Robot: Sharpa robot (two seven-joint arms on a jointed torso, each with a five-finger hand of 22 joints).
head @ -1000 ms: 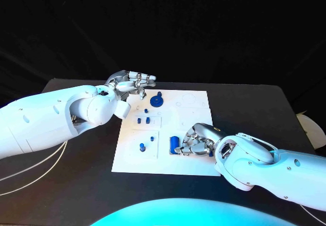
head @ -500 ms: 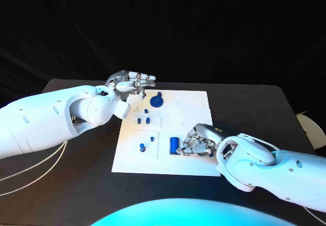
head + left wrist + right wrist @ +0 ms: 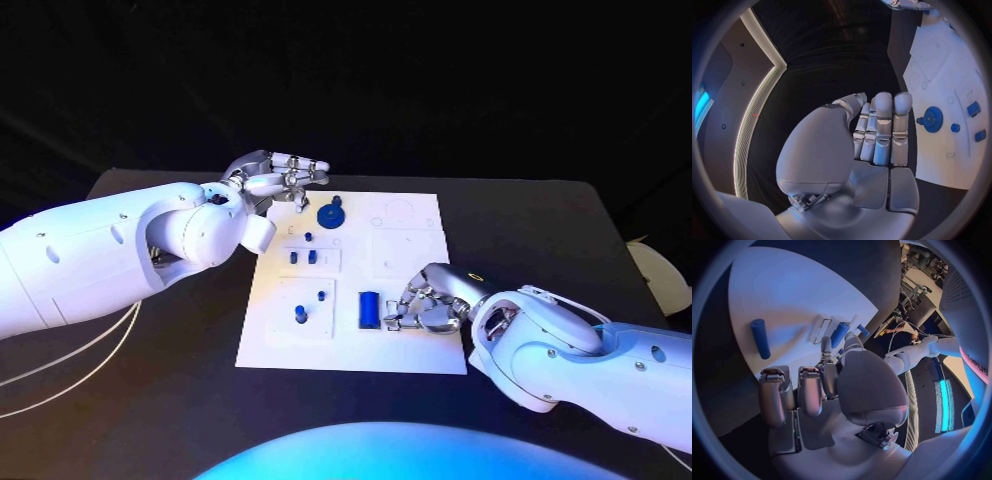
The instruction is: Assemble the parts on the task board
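Board: the task board (image 3: 411, 345) lies flat in the middle of the counter (image 3: 548, 220), long side running away from the robot.
Gear: the gear (image 3: 333, 214) sits on the board's far part, toward its left edge.
Pair of pegs: two short pegs (image 3: 300, 257) stand side by side nearer than the gear, left half of the board.
Near pegs: two more small pegs (image 3: 307, 305) sit closer in, one behind the other.
Cylinder: the cylinder (image 3: 368, 308) lies lengthwise right of those near pegs.
Right robot hand: the right robot hand (image 3: 430, 303) is over the board just right of the cylinder.
Left robot hand: the left robot hand (image 3: 277, 178) is at the board's far left corner, beside the gear.
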